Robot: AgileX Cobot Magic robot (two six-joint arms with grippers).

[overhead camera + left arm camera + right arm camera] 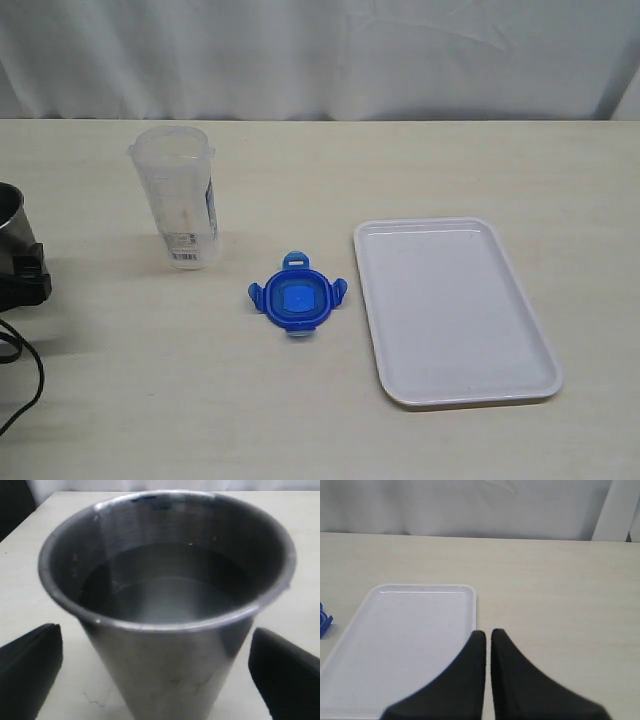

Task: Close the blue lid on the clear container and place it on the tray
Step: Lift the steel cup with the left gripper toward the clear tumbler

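— Table [120,400] of pale wood grain, white curtain [320,60] behind. Any writing?
— The label [210,215] on the clear container [180,200] is too small to read. It stands upright, far left. The blue lid [297,297] lies apart from it, just left of the tray [455,310].
— Grippers?
— Left gripper [155,632] spread around a steel cup [170,600] at the left edge; right gripper [486,635] pinched together by the tray.

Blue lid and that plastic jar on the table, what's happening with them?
Nothing is holding them yet. The blue lid lies flat on the table between the clear container, standing upright and uncovered, and the bare tray. The left gripper has its jaws open either side of a steel cup, not touching it. The right gripper, jaws shut, is by the tray.
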